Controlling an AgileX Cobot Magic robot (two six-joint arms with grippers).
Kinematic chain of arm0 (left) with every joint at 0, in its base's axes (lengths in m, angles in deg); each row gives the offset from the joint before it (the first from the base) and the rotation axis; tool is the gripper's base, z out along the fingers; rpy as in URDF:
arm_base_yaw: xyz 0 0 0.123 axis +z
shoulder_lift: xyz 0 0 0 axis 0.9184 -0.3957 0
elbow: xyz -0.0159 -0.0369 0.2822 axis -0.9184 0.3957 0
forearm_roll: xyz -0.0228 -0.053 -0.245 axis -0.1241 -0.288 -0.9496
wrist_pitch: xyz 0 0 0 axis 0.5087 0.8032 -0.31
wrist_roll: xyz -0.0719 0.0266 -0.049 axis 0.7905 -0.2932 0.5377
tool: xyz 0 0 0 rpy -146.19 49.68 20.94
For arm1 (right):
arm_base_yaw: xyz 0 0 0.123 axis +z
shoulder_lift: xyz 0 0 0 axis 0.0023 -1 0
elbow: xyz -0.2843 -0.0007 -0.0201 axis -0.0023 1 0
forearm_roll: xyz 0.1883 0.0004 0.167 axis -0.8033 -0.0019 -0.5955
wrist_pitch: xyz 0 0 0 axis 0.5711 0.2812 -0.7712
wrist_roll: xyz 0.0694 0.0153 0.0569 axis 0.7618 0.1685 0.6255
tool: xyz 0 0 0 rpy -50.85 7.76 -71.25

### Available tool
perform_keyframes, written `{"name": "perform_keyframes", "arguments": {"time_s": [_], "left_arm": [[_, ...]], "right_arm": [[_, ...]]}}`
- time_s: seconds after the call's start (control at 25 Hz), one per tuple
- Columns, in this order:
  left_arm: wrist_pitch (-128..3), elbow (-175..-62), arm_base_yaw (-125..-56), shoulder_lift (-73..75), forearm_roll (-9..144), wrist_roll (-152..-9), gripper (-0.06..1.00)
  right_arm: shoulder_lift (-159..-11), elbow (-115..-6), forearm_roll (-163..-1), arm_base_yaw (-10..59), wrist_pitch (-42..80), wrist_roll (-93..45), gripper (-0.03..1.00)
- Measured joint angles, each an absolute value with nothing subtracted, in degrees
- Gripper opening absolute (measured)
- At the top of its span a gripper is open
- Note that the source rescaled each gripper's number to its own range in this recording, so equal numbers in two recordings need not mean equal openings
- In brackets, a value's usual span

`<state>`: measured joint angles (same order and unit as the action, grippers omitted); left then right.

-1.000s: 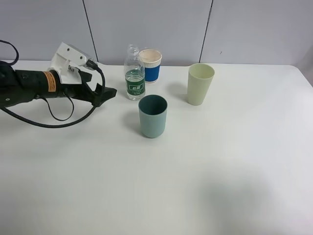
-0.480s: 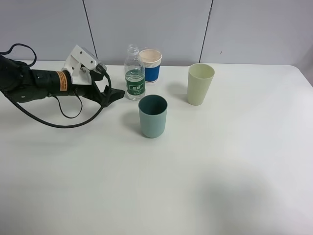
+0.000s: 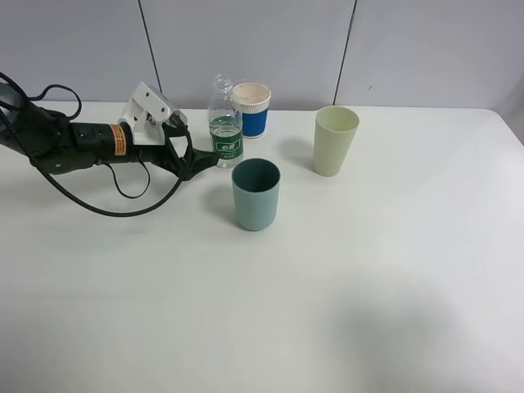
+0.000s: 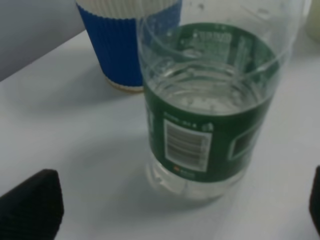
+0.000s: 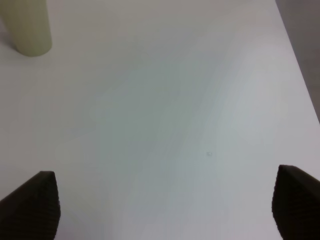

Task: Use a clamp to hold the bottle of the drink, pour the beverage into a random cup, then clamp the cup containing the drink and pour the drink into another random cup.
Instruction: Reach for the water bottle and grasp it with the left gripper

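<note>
1. The bottle of the drink point(image 3: 225, 131) stands upright towards the rear of the table point(image 3: 385, 311). Its long axis is vertical. The beverage point(image 4: 210, 92) reaches about the top of the green label band.
2. We find the blue-sleeved paper cup point(image 3: 251, 109) just behind the bottle. We cannot tell whether the two touch.
3. The left gripper point(image 3: 199, 152) lies to the bottle's left in the high view. It is level with the label band and points sideways at it. Its jaws are spread wide and are empty. In the left wrist view the bottle's lower body sits in the gap between the two finger pads, touching neither.
4. The short teal cup point(image 3: 255, 195) stands in front of the bottle, near it but apart. The tall pale green cup point(image 3: 336, 141) stands further to the right.
5. The right gripper point(image 5: 162, 205) has its jaws apart over bare table and holds nothing. It does not appear in the high view.
6. We judge the left arm to be the nearer. The coming move calls for a short horizontal advance until the label band is centred between the pads, and then closure across the vertical axis.
</note>
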<state>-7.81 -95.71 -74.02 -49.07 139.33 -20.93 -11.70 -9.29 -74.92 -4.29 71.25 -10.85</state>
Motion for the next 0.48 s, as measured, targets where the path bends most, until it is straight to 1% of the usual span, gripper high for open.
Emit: {"name": "perform_keyframes", "arguments": {"time_s": [0.48], "left_arm": [[-5.37, -102.73, -74.33, -54.84, 142.04, -22.07, 1.00]], "right_arm": [[-11.70, -9.29, -74.92, -4.29, 71.25, -10.85, 0.55]]}}
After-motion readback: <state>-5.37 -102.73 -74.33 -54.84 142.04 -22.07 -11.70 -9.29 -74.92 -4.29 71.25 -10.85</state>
